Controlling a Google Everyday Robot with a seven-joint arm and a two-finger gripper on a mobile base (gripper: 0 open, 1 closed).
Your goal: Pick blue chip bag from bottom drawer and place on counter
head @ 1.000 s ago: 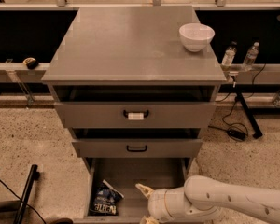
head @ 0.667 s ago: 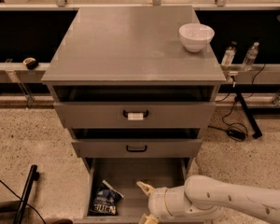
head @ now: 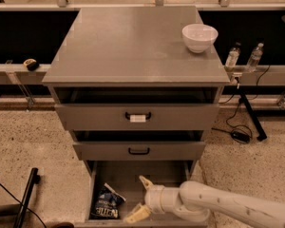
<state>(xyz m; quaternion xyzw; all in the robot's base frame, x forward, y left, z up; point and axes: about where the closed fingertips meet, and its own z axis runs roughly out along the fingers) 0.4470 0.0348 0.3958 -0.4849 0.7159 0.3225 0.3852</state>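
Inside the bottom drawer (head: 128,171) the gripper (head: 140,198) hangs spread wide and empty, the blue chip bag (head: 108,202) just beside it at nine o'clock.

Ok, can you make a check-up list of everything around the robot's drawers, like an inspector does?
Surface: counter, grey, with a white bowl near its back right corner.
Job's things: blue chip bag lies in the open bottom drawer, left side.
Clutter: two bottles right of the cabinet.
Grippers: gripper open, inside the bottom drawer, just right of the bag, not holding it.
Cables: black cable on the floor at right.
Surroundings: speckled floor; upper drawers partly pulled out.
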